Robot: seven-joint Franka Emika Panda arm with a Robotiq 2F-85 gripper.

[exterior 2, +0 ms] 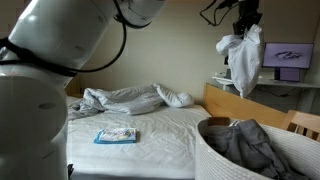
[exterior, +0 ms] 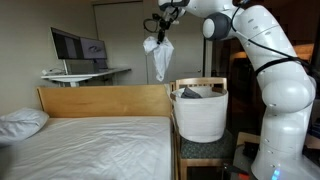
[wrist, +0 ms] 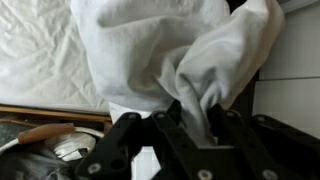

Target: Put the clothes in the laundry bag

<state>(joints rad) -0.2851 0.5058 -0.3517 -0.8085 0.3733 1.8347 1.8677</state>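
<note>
i've got the gripper [wrist: 198,112] pinching the white garment [exterior: 158,58], hanging vert, high n just bed-side of the laundry bag [exterior: 200,120] mouth.

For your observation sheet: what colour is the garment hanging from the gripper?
The garment is white, clearest in the wrist view.

Soft creased white cloth garment [exterior: 158,58], matt fabric laundry bag [exterior: 200,120], smooth pale wooden bed frame [exterior: 100,101], glossy white arm [exterior: 282,72]
</note>
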